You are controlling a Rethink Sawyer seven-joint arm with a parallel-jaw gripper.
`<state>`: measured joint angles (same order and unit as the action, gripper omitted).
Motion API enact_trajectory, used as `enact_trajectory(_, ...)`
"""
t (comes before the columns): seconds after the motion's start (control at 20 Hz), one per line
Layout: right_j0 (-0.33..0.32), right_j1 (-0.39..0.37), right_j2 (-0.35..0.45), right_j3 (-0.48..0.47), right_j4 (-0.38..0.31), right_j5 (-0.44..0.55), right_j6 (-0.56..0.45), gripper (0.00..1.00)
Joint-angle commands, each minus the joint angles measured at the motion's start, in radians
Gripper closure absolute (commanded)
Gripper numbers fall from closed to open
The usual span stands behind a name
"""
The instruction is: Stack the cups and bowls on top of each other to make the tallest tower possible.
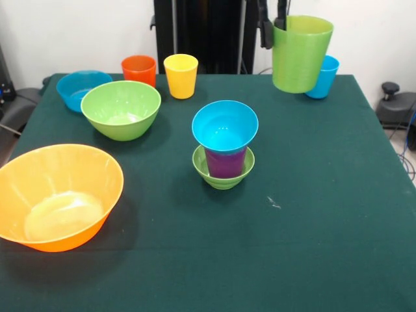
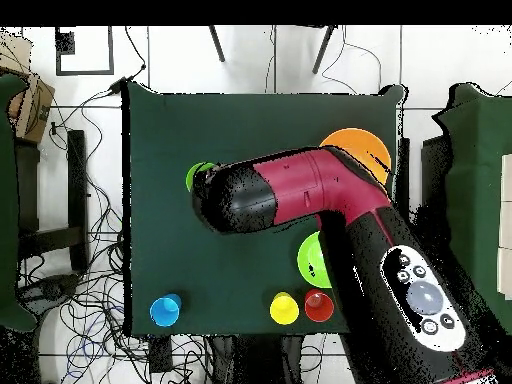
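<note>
Above the table's middle right, the gripper [image 1: 273, 26] is clamped on the green cup [image 1: 300, 54], which should be centred squarely over the small blue bowl [image 1: 225, 125] topping the tower [image 1: 224, 146], then lowered gently.

Green cup [image 1: 301, 53] held aloft at its rim by jaws, small blue bowl [image 1: 225, 126] atop purple cup [image 1: 225, 162]

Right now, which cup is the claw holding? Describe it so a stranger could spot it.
Look above the green table's middle right, well in front of the light blue cup. The green cup hangs above the cloth, gripped at its rim by the claw. It alone is airborne.
</note>
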<state>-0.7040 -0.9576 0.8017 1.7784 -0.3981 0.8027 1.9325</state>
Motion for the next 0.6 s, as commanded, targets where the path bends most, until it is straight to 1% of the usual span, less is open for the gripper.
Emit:
enact_trajectory(0.05, -0.022, 0.036, 0.043, -0.051, -0.114, 0.107, -0.343, 1.00)
enact_trajectory(0.2, -0.033, 0.038, 0.046, -0.037, -0.113, 0.095, -0.342, 1.00)
enact_trajectory(0.45, -0.029, 0.072, 0.032, -0.033, -0.141, 0.065, -0.330, 1.00)
enact_trajectory(0.6, -0.029, 0.070, 0.031, -0.038, -0.150, 0.068, -0.329, 1.00)
